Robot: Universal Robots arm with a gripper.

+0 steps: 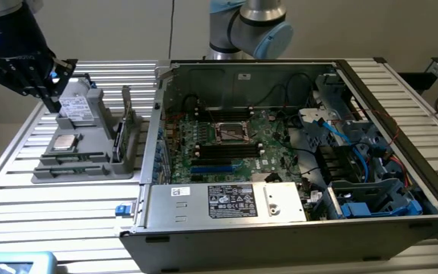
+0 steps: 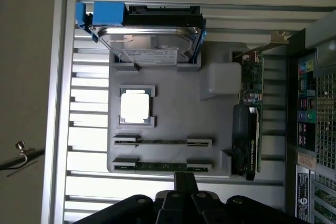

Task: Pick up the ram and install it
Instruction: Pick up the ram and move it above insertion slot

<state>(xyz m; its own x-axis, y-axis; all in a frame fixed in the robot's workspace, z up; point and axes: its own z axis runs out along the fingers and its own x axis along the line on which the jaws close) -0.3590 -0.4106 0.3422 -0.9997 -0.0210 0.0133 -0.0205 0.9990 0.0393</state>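
Metal and matt plastic
Ribbed table (image 1: 74,200) of pale satin metal; tray (image 2: 168,124) of smooth matt grey plastic; processor chip (image 2: 134,106) of shiny silver metal; ram (image 2: 163,141) a dull green circuit board; computer case (image 1: 203,240) of dull grey sheet metal.

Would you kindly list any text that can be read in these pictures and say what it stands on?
None can be read.
The power supply label: too small.
The hard drive label: blurred.
The sticker inside the computer case: too small.
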